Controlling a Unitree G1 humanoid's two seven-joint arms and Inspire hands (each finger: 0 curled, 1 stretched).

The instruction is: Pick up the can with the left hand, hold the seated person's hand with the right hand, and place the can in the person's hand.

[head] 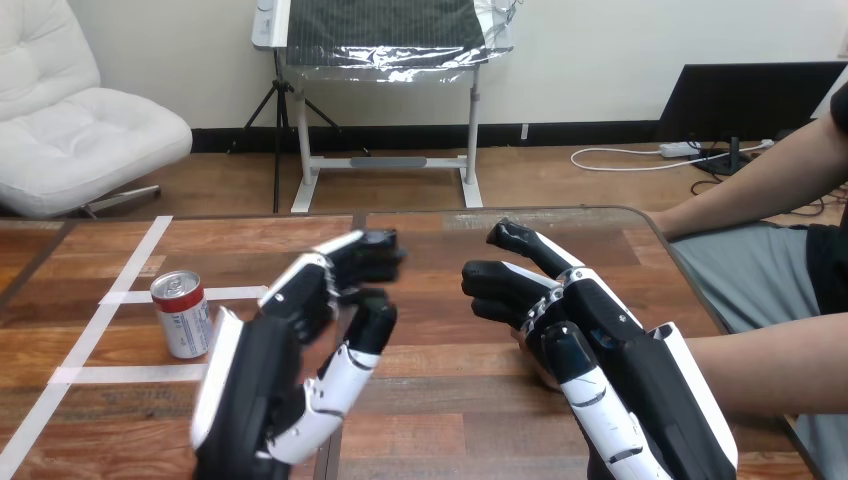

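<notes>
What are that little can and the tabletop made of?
The can looks like thin metal: shiny silver rim, glossy red-and-white printed side. The table looks like wood or wood-look laminate: plank lines, grain, slight sheen.

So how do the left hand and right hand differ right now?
The left hand touches nothing; the right hand lies over the person's hand. The left hand is beside the upright can, not touching; the right hand is farther from it. Both are black with white shells.
</notes>
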